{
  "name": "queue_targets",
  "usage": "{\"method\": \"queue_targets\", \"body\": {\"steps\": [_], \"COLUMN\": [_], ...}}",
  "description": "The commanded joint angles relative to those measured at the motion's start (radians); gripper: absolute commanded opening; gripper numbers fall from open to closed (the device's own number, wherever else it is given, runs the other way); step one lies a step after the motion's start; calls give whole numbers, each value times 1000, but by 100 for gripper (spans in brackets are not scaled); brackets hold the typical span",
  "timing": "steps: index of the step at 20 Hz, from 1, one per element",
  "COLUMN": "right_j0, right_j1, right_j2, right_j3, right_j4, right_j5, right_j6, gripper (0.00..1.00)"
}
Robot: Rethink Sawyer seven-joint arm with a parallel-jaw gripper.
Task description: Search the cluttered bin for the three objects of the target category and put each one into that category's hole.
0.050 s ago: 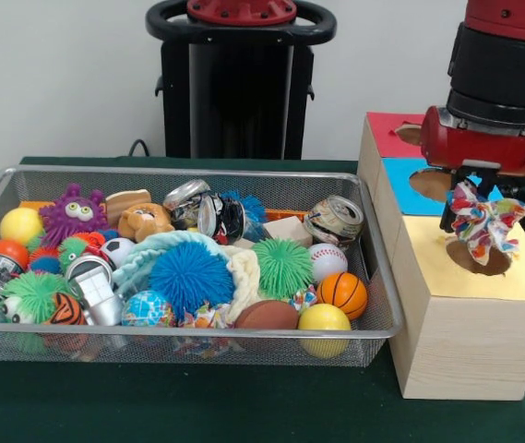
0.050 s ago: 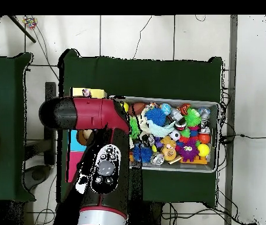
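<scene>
My gripper [image 1: 470, 210] hangs over the wooden box [image 1: 456, 341] at the right and is shut on a multicoloured cloth toy [image 1: 485, 226]. The toy dangles just above the hole [image 1: 495, 265] in the box's yellow panel, partly covering it. A blue panel with its hole [image 1: 431, 185] and a red panel with its hole [image 1: 410, 134] lie farther back. In the overhead view the arm [image 2: 103, 152] covers the gripper and most of the box; parts of the yellow, blue and red panels peek out.
The wire bin [image 1: 188, 329] left of the box is packed with toys: a blue spiky ball [image 1: 191, 277], a green spiky ball [image 1: 282, 268], a basketball [image 1: 342, 293], a crushed can [image 1: 334, 221] and a purple furry monster [image 1: 73, 212]. The bin [image 2: 218, 136] nearly touches the box.
</scene>
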Motion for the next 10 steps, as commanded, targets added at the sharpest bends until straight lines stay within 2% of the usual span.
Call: {"method": "queue_targets", "body": {"steps": [1, 10], "right_j0": [-20, -33], "right_j1": [36, 30], "right_j2": [44, 62], "right_j3": [51, 58], "right_j4": [-28, -26], "right_j5": [113, 73], "right_j6": [107, 97], "gripper": [0, 0]}}
